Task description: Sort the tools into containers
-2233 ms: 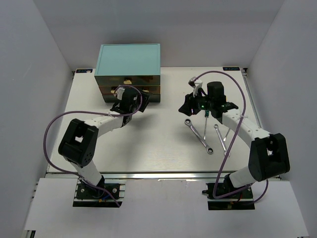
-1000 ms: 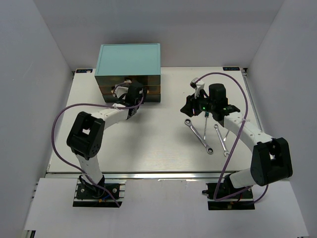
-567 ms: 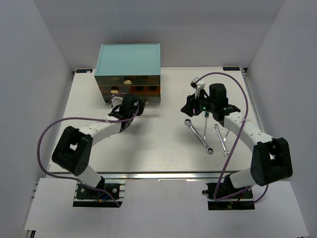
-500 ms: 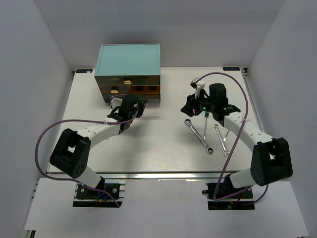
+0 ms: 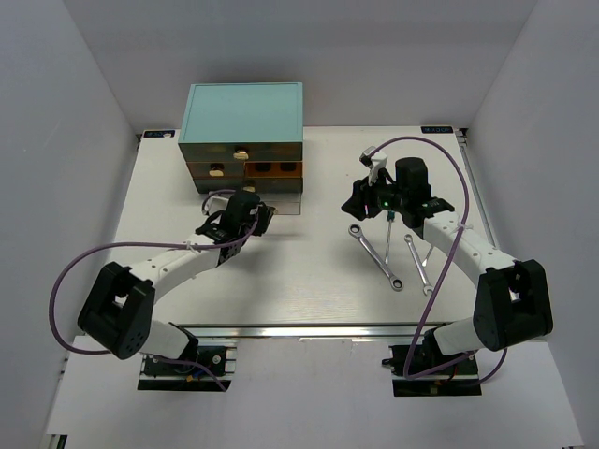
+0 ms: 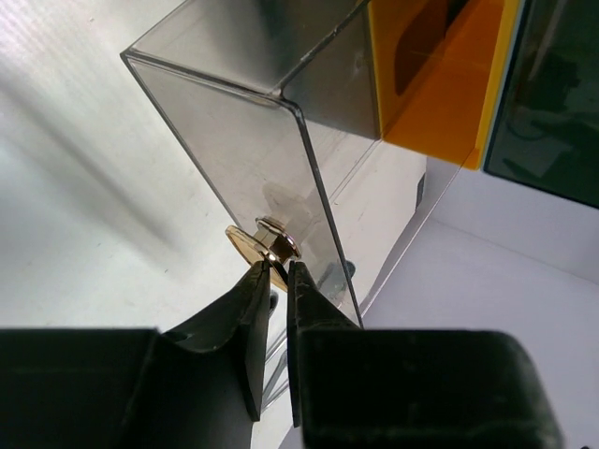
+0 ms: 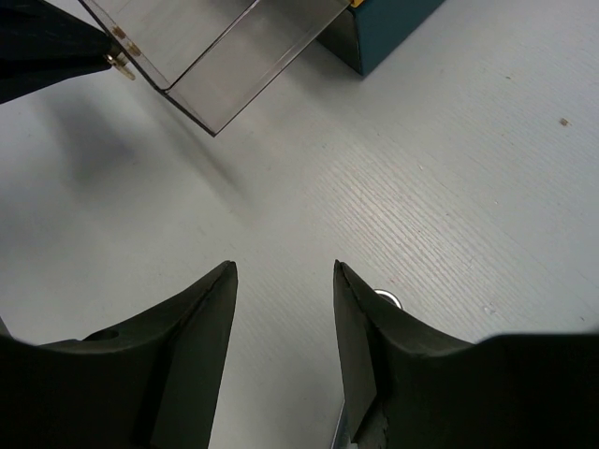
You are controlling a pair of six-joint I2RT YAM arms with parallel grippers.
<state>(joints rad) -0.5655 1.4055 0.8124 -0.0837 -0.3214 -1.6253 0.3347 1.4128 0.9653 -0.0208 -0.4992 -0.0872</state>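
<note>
The teal-topped cabinet stands at the back left. Its middle right drawer is pulled partway out; it is clear-walled in the left wrist view and shows in the right wrist view. My left gripper is shut on that drawer's gold knob. My right gripper is open and empty above the table. Two silver wrenches and a green-handled screwdriver lie just right of and below it. One wrench's ring end shows by the right finger.
Two upper drawers with gold knobs are closed, with an orange panel beside them. White walls enclose the table on three sides. A purple cable loops over each arm.
My left gripper has pulled back toward the near edge with the gold knob, drawing the middle right drawer out of the cabinet. My right arm has stayed still.
</note>
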